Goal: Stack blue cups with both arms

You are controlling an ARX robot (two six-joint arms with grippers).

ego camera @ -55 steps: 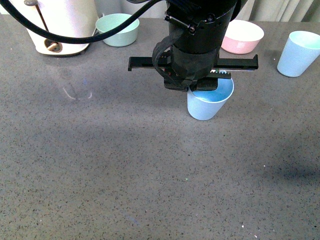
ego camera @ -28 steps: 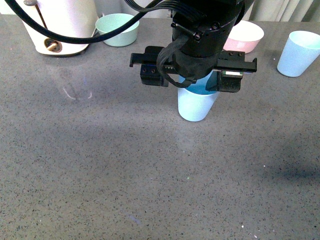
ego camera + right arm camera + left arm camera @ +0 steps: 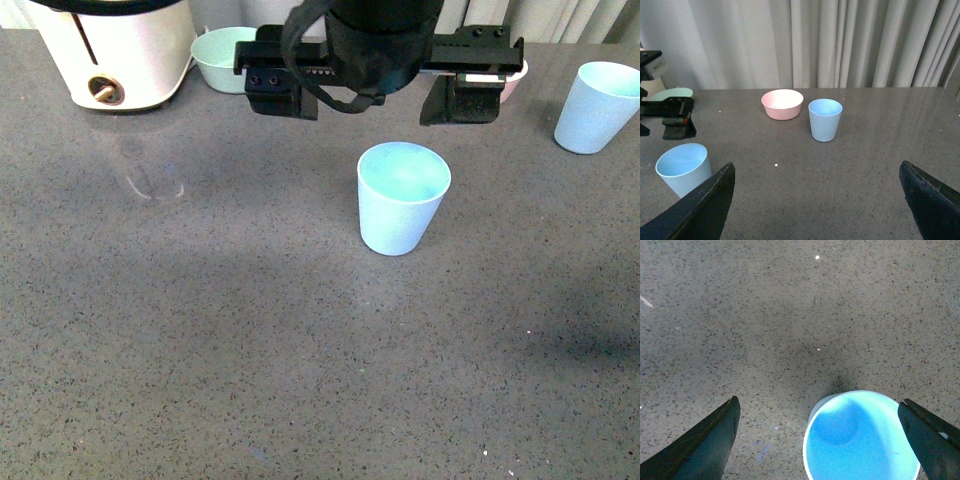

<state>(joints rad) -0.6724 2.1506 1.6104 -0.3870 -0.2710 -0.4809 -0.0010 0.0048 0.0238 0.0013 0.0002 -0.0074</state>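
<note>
One light blue cup (image 3: 402,197) stands upright in the middle of the grey table. My left gripper (image 3: 380,85) hovers open just above and behind it, its fingers (image 3: 275,85) spread wide and empty. The left wrist view looks down into that cup (image 3: 860,437) between the open fingers (image 3: 705,447). The second blue cup (image 3: 597,107) stands upright at the far right. The right wrist view shows it (image 3: 825,119) beside the pink bowl, and the first cup (image 3: 684,168) at the side. My right gripper (image 3: 817,210) is open and empty, away from both cups.
A white appliance (image 3: 110,50) stands at the back left with a mint green bowl (image 3: 222,55) beside it. A pink bowl (image 3: 782,104) sits at the back, partly hidden by my left arm in the front view. Curtains hang behind the table.
My left gripper has let go of the middle cup, opened wide and risen up and back. The cup shifted slightly left and now stands free on the table.
</note>
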